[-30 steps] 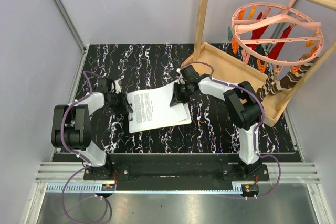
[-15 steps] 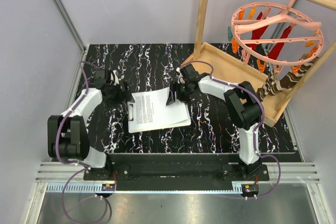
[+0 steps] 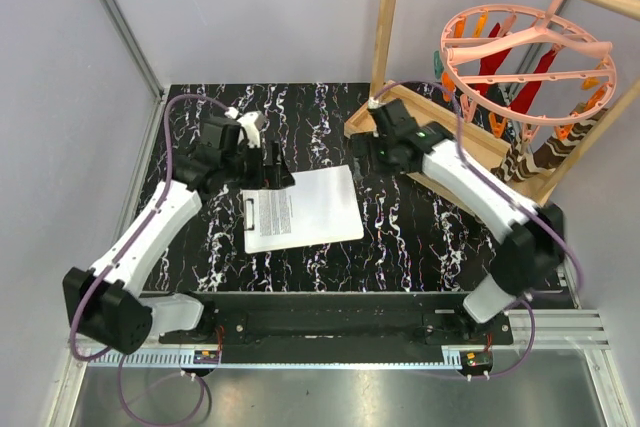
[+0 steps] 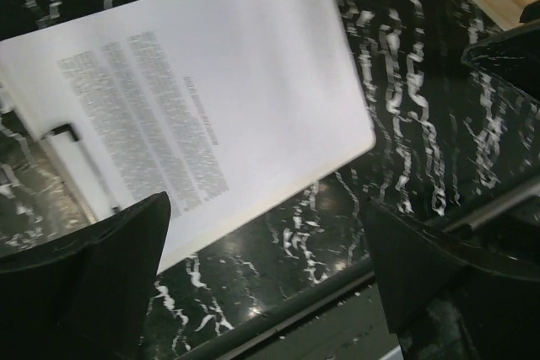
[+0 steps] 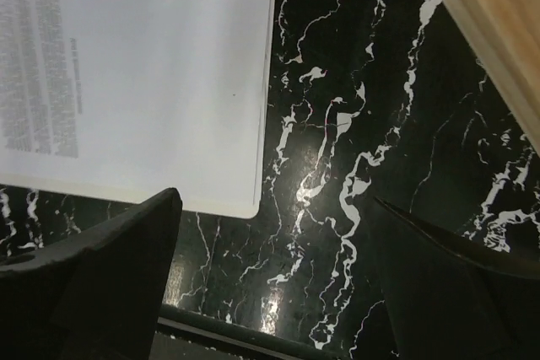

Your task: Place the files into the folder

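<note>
Files (image 3: 300,207): printed paper, flat on folder (image 3: 252,239), mid worktop (image 3: 420,237).
Left gripper (image 3: 270,169): wide open, empty, over folder's far edge.
Right gripper (image 3: 372,150): wide open, empty, beside wooden tray (image 3: 445,125).

Illegible print on files (image 4: 253,82)

Count from my end:
- One folder (image 5: 264,82), with one clip (image 3: 250,209).
- One printed sheet (image 3: 310,202) shows on the folder; I cannot tell if more lie beneath.
- Two grippers: left gripper (image 3: 272,169) at the folder's far left corner, right gripper (image 3: 362,147) off its far right corner.
- One wooden tray (image 3: 455,119), right of the folder.
- One pink ring hanger (image 3: 545,19) beyond the tray.
- Several pegs (image 3: 527,87), too crowded to count.
</note>
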Controlling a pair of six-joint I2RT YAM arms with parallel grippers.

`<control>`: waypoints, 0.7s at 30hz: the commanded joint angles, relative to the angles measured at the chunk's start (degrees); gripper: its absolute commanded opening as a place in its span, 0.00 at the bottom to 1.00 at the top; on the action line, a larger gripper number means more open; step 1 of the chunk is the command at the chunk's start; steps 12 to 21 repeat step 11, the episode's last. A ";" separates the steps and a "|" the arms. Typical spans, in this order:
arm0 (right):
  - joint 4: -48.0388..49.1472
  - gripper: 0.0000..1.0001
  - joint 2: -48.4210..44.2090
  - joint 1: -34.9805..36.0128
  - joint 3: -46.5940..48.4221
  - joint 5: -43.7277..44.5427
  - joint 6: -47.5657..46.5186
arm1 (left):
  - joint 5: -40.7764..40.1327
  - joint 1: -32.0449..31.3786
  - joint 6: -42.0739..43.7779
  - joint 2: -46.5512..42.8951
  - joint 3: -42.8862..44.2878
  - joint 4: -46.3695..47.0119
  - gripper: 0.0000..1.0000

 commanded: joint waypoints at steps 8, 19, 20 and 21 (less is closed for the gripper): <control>4.33 1.00 -44.99 0.14 -3.12 -8.09 1.07 | 8.36 -8.06 -6.16 -14.92 21.83 8.39 0.99; 4.96 1.00 -49.92 0.14 0.03 -6.52 0.72 | 7.31 -7.98 -7.74 -17.82 27.36 8.84 0.99; 4.96 1.00 -49.92 0.14 0.03 -6.52 0.72 | 7.31 -7.98 -7.74 -17.82 27.36 8.84 0.99; 4.96 1.00 -49.92 0.14 0.03 -6.52 0.72 | 7.31 -7.98 -7.74 -17.82 27.36 8.84 0.99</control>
